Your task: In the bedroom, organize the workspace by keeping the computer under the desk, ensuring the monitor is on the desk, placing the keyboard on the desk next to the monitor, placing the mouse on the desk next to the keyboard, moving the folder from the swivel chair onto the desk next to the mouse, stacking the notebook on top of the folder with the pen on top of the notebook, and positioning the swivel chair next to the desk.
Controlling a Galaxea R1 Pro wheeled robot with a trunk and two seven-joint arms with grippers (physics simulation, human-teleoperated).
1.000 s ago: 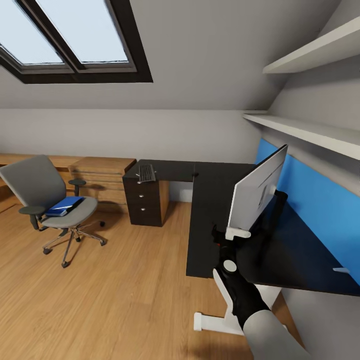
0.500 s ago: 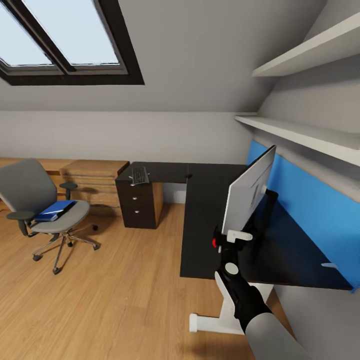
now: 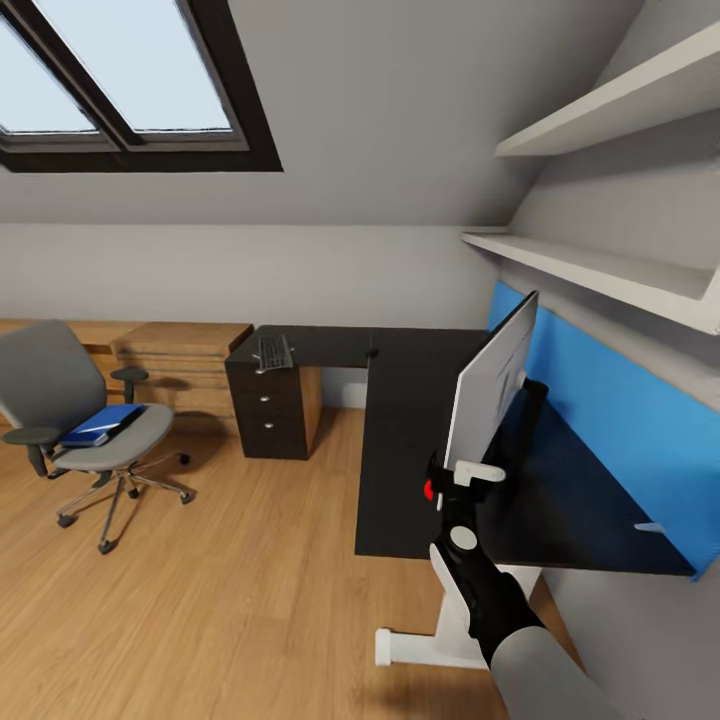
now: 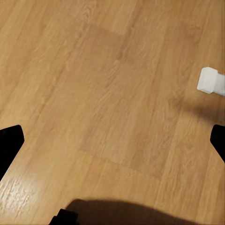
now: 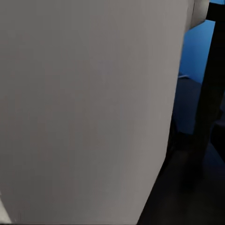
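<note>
Head view: I am gripping the monitor (image 3: 492, 385) by its lower edge with the right gripper (image 3: 462, 478) pinching it, upright on the desk (image 3: 420, 440) at two o'clock; rigid, top-heavy, fragile, I judge.

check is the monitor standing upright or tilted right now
Upright: the monitor stands on the desk, its lower corner at the right tool.

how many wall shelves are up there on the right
2. The upper shelf runs across the top right corner under the sloped ceiling; the lower shelf sits just above the blue wall panel behind the desk. Any beyond the picture's edge can't be seen.
</note>
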